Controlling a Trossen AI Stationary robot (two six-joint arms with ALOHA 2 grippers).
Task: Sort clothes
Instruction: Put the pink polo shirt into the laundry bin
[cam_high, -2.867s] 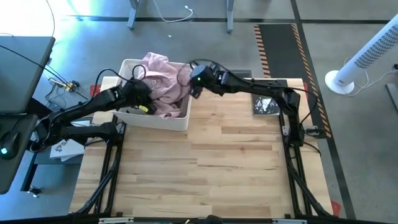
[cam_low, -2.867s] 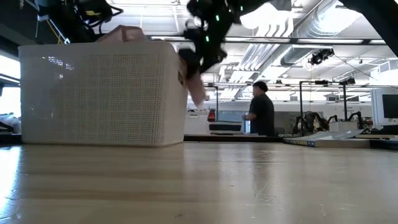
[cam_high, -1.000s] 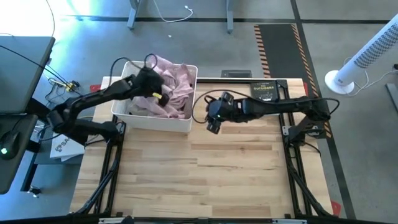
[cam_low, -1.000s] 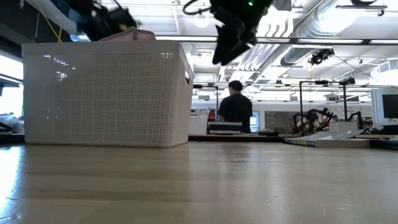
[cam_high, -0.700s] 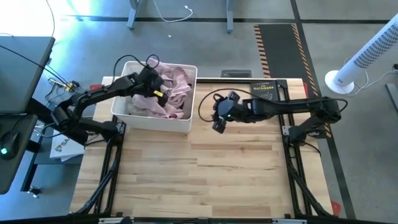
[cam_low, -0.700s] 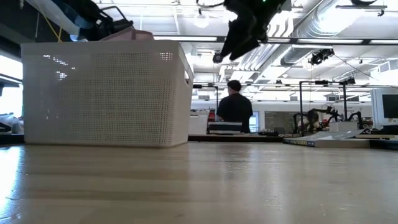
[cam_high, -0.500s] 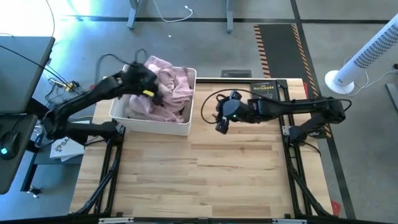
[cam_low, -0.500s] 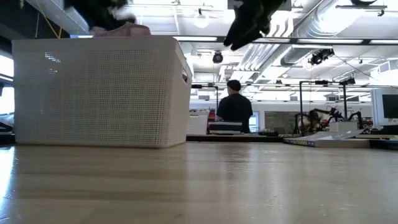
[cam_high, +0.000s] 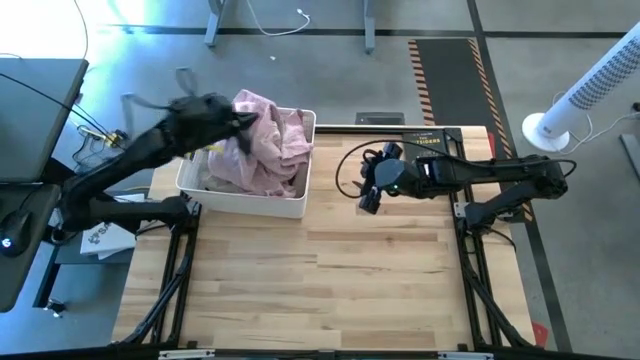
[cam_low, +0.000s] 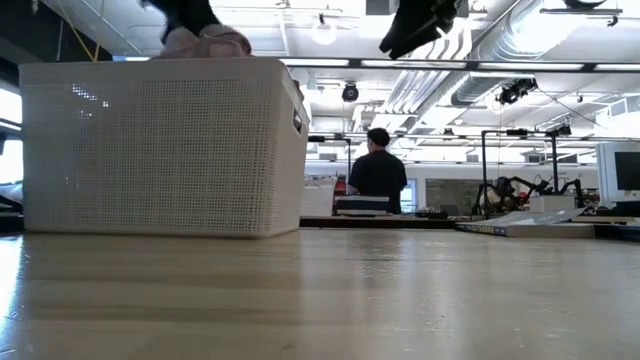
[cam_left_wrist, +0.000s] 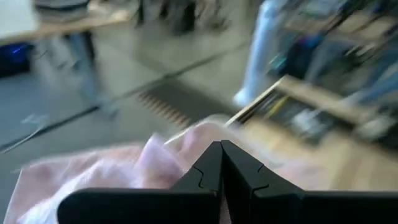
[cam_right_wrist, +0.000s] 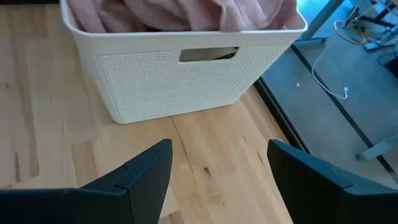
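High view: the soft light pink fabric garment is heaped in the white plastic lattice-walled basket at the counter's ten o'clock. The left claw is at the heap's ten o'clock edge.

Left wrist view: its fingers press together, empty, with pink cloth beyond them.

Right wrist view: the right claw is spread, empty.

Sorting looks barely begun.

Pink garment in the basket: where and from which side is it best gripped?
Grip the bunched fold that humps above the rim, coming from above. The pink garment heaps higher than the white basket, whose walls block any side approach. The left pincer is shut at that hump; the right pincer hangs open beside the basket.
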